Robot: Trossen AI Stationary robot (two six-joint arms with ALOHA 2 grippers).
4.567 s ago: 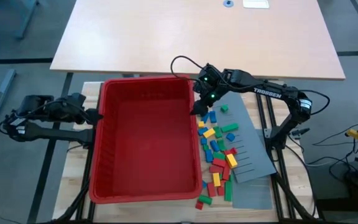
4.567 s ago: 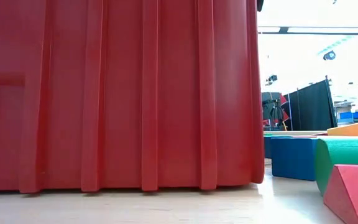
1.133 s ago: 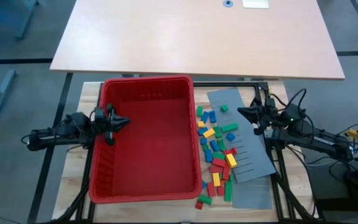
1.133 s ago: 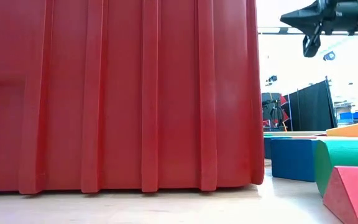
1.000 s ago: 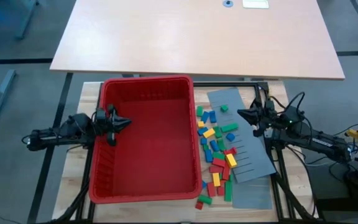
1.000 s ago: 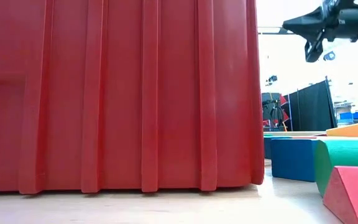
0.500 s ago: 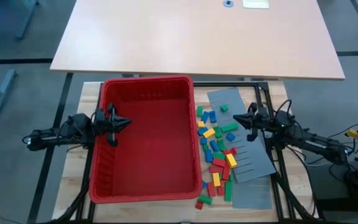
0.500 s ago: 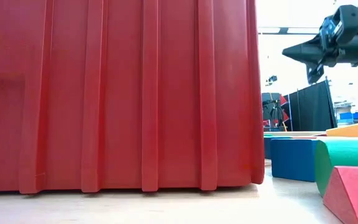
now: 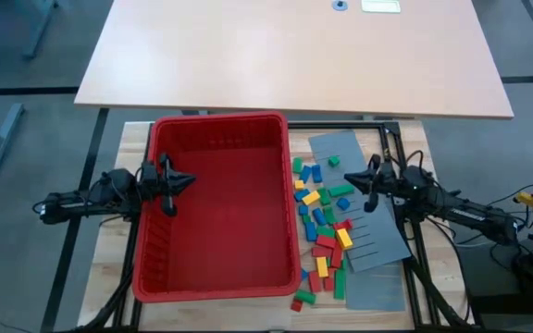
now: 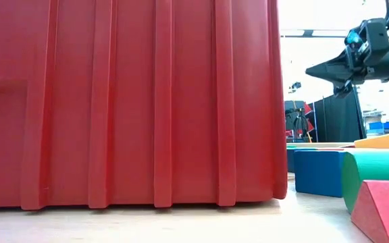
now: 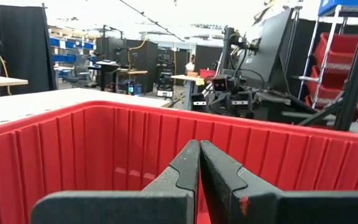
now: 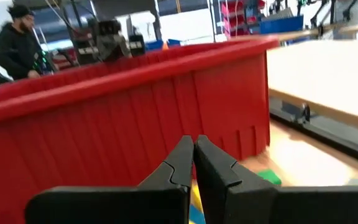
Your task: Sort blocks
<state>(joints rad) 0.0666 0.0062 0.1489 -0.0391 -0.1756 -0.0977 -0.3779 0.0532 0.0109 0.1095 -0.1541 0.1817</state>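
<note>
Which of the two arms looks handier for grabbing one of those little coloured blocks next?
The right. Its end effector hangs beside the blocks, while the left end effector sits over the bin's left wall.

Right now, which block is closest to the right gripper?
The long green block lying by the grey panel; the right gripper hovers just beside it, other blocks lie farther.

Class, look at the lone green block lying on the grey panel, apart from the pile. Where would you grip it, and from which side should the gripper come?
Grip the green block across its two short sides, coming straight down from above. It lies flat on the grey panel with bare panel around it, so nothing crowds the fingers. The right gripper, shut now, hangs closest; it would probably need to open first.
</note>
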